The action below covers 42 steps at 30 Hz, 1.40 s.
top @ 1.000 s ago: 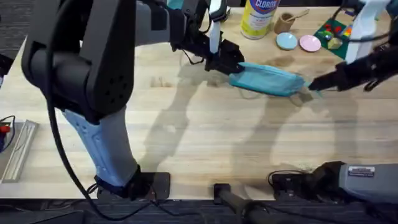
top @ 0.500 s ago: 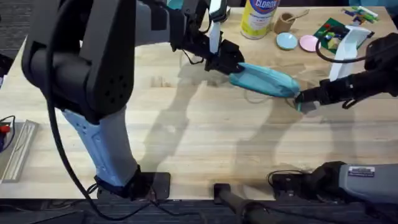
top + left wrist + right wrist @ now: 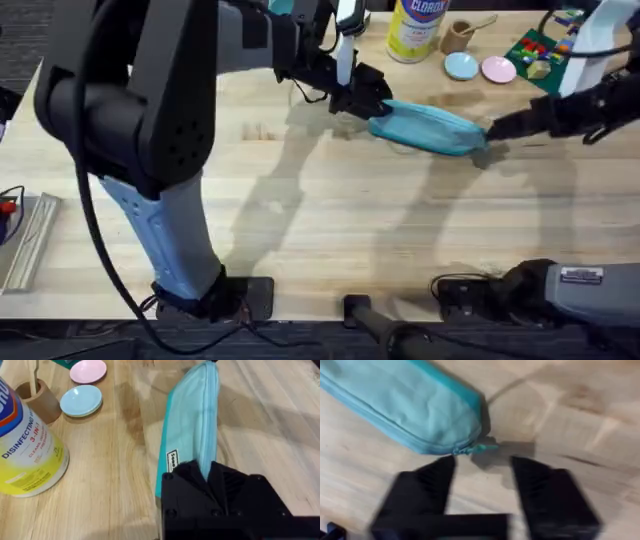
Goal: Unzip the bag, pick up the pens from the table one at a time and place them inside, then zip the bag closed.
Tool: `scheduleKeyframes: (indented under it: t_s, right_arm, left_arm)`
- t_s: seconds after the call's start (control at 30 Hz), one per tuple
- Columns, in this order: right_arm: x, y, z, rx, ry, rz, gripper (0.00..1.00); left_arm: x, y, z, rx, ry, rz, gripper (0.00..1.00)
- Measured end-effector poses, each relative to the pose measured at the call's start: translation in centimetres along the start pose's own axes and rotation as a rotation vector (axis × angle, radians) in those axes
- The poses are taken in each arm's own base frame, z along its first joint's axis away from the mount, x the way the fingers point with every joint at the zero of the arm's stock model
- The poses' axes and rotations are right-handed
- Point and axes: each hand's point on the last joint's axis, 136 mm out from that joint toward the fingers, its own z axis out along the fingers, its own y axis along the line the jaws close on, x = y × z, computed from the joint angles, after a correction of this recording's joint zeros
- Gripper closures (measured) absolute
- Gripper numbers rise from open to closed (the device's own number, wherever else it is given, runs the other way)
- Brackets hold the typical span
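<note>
The turquoise bag lies on the table at the back centre, its zipper running along its length. My left gripper is shut on the bag's left end, the fabric pinched between its black fingers. My right gripper sits at the bag's right end, open. Its two fingers straddle the spot just short of the small zipper pull, which sticks out of the bag; nothing is between them. The pens are out of view.
Behind the bag stand a yellow Clorox bottle, a brown cup, a light-blue dish and a pink dish. A green mat with coloured pieces lies at the back right. The left arm looms large over the left side.
The right gripper dipped toward the near side at the bag's right end, then moved back up to the bag's tip. The left gripper has held still on the bag.
</note>
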Motion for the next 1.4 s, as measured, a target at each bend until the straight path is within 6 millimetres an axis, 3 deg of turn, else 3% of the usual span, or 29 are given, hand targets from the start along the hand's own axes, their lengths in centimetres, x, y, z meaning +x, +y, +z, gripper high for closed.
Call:
scheduleKeyframes:
  t_s: [0.07,0.1,0.33,0.67,0.7,0.73,0.87,0.9,1.1,1.4]
  right_arm:
    - [-0.6,0.0,-0.5,0.003,-0.015,-0.007,0.057]
    - [-0.7,0.1,-0.8,0.0,-0.014,-0.007,0.016]
    - [-1.1,1.1,-2.4,-0.023,0.011,0.0,0.005]
    - [-5.7,3.7,-6.0,-0.002,-0.054,-0.158,0.005]
    - [-6.1,4.2,-6.2,-0.002,-0.059,-0.181,0.005]
    - [-6.4,4.7,-6.3,-0.006,-0.059,-0.208,0.005]
    - [-6.8,6.9,-6.3,-0.028,-0.046,-0.326,0.005]
    - [-6.8,7.3,-6.1,-0.036,-0.039,-0.356,0.005]
    - [-6.5,9.3,-5.6,-0.067,-0.013,-0.486,0.005]
    - [-6.6,9.6,-5.5,-0.07,-0.012,-0.525,0.005]
  left_arm:
    - [0.0,0.0,0.0,0.0,0.0,0.0,0.959]
    - [0.0,0.0,0.0,0.0,0.0,0.0,0.959]
    - [0.0,0.0,0.0,-0.001,0.0,0.001,0.959]
    - [0.0,0.0,0.0,-0.002,0.0,0.003,0.944]
    - [0.0,0.1,0.0,-0.002,0.0,0.005,0.876]
    - [0.0,0.1,-0.1,-0.003,-0.001,0.006,0.736]
    - [0.2,0.3,-0.4,-0.012,0.0,0.002,0.099]
    - [0.2,0.4,-0.5,-0.014,-0.001,-0.001,0.031]
    - [0.3,0.5,-0.6,-0.018,0.0,-0.002,0.008]
    - [0.5,0.1,-0.7,-0.008,0.006,-0.081,0.008]
